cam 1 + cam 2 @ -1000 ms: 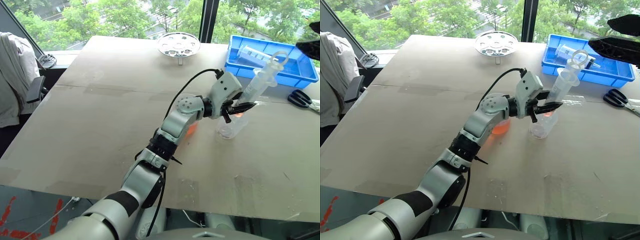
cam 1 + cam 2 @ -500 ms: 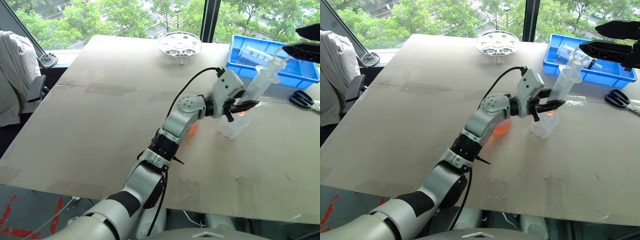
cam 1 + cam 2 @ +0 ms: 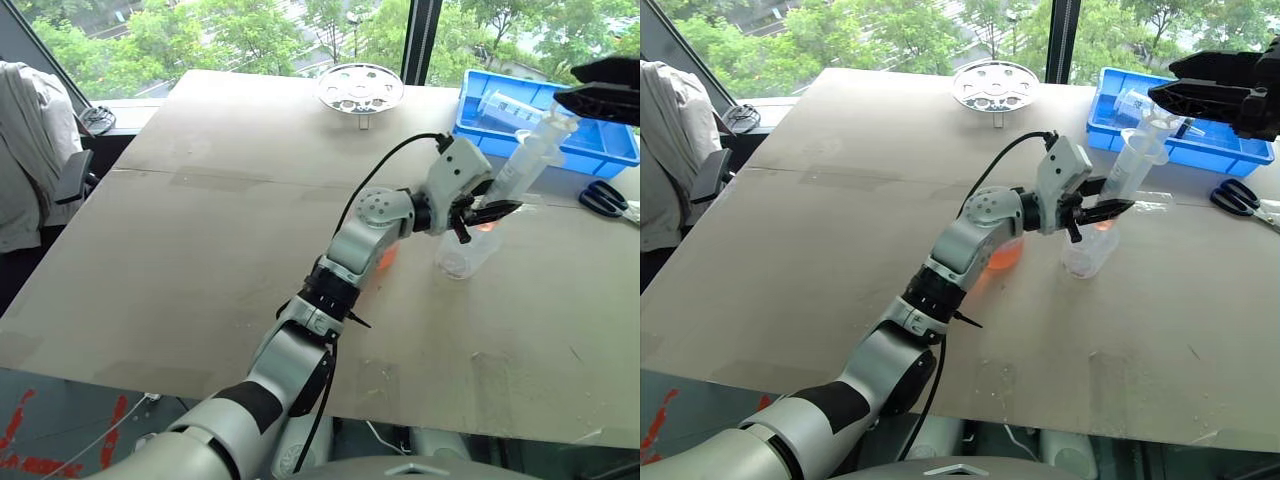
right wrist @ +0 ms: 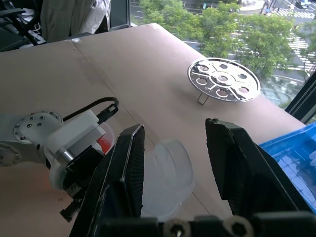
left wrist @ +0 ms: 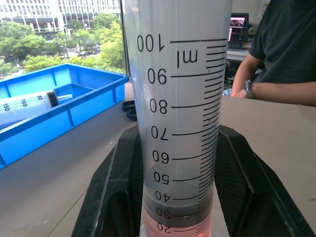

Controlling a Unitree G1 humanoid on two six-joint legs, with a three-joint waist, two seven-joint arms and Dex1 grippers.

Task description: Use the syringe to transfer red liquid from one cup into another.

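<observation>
left gripper [image 3: 1102,210] clamping the syringe [image 3: 1130,165] barrel over the small cup [image 3: 1087,250], right gripper [image 4: 173,173] fingers straddling its plunger ring, contact hard to tell

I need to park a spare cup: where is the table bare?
Bare: the wide stretch left of the left gripper, in front of the metal disc. Crowded: around the small cup, blue tray and scissors.

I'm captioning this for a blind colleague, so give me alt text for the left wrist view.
The left gripper is shut on a clear syringe printed with millilitre marks, its dark seal near thirty and red liquid below. Behind lie a blue tray holding another syringe, and a person's arm resting on the table.
</observation>
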